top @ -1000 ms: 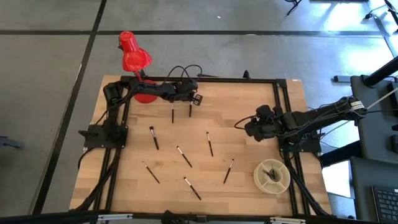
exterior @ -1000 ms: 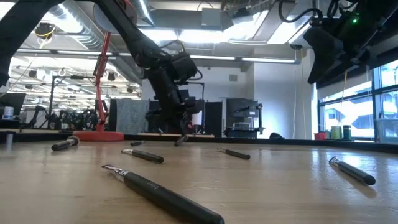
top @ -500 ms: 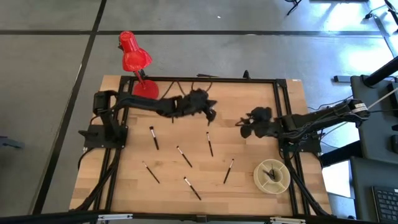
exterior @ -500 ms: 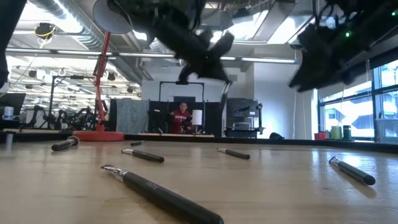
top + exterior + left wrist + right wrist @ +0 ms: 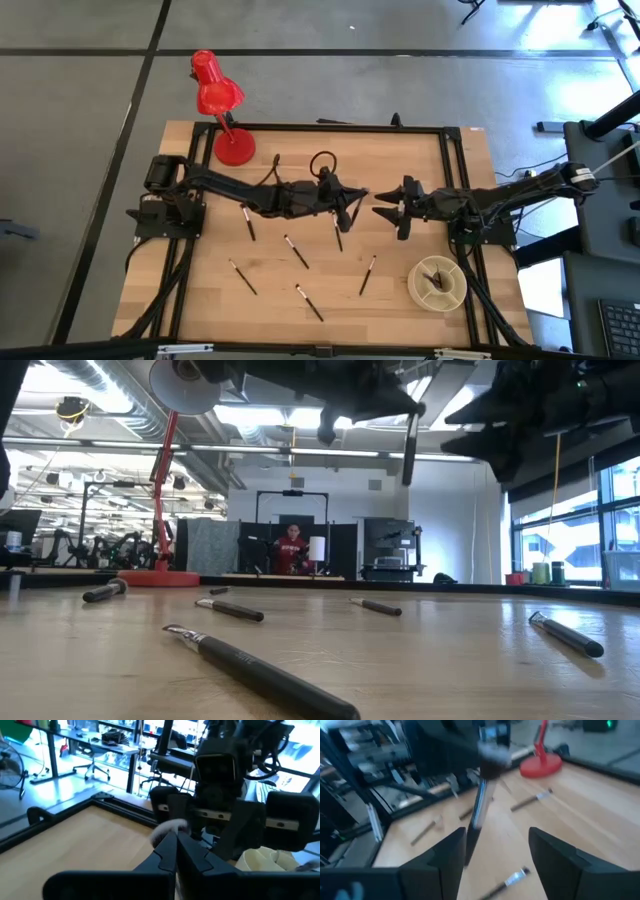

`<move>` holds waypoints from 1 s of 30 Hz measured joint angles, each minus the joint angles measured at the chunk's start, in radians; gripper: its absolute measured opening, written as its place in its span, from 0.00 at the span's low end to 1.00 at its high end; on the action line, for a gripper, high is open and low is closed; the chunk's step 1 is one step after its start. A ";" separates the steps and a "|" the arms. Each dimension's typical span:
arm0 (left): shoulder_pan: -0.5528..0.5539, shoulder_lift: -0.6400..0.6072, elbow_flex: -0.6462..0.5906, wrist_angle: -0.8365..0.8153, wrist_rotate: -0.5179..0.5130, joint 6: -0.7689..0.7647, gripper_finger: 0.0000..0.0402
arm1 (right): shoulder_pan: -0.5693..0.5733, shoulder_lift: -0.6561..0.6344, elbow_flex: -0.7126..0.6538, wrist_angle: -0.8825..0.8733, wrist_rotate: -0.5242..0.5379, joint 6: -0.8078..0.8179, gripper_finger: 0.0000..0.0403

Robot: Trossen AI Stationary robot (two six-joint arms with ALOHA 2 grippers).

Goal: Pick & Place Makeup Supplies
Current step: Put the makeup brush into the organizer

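From above, I am reaching my left tool (image 5: 352,197) to mid-surface, closed on a makeup brush (image 5: 347,208), facing my right tool (image 5: 392,207) — fingers spread, waiting. A second ago the left was back by the red lamp (image 5: 218,95), the right further out. Seven more brushes are lying on the wooden surface (image 5: 400,160); the round holder (image 5: 437,282) is sitting near my right.

Low view: the held brush (image 5: 409,450) is hanging upright, clear of the wood.

Right wrist: the brush (image 5: 479,815) is standing between my open fingers (image 5: 447,860) — I should centre it before closing, then release left.
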 joint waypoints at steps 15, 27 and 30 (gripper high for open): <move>-0.045 0.001 0.000 0.022 -0.078 0.025 0.01 | -0.014 0.198 0.000 0.350 -0.044 -0.084 0.54; -0.045 0.001 0.000 0.021 -0.076 0.033 0.01 | -0.059 0.375 0.000 0.586 -0.077 -0.073 0.47; -0.045 0.001 0.000 0.016 -0.076 0.033 0.00 | -0.059 0.400 0.000 0.617 -0.077 -0.061 0.40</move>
